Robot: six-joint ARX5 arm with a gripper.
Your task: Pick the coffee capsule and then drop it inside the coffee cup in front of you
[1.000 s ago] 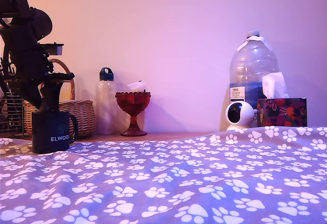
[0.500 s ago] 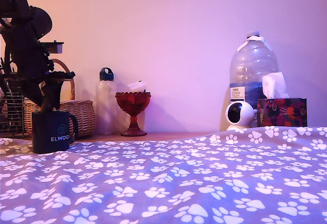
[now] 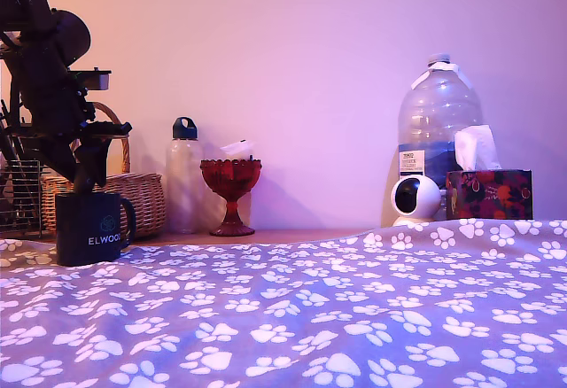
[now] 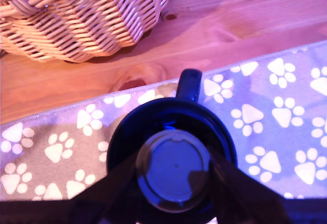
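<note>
The capsule point(image 4: 173, 169) is clamped between the fingers of the end effector point(image 4: 172, 175), directly above the open mouth of the cup point(image 4: 214, 127). The cup point(image 3: 88, 228) is seen at the exterior view's left on a paw-print cloth point(image 3: 354, 308), beside a basket point(image 4: 87, 17).

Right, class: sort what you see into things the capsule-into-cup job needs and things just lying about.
Needed: end effector, shut on the coffee capsule; coffee cup.

Lying about: wicker basket, drink bottle, red goblet, big water jug, small white camera, tissue box.
</note>
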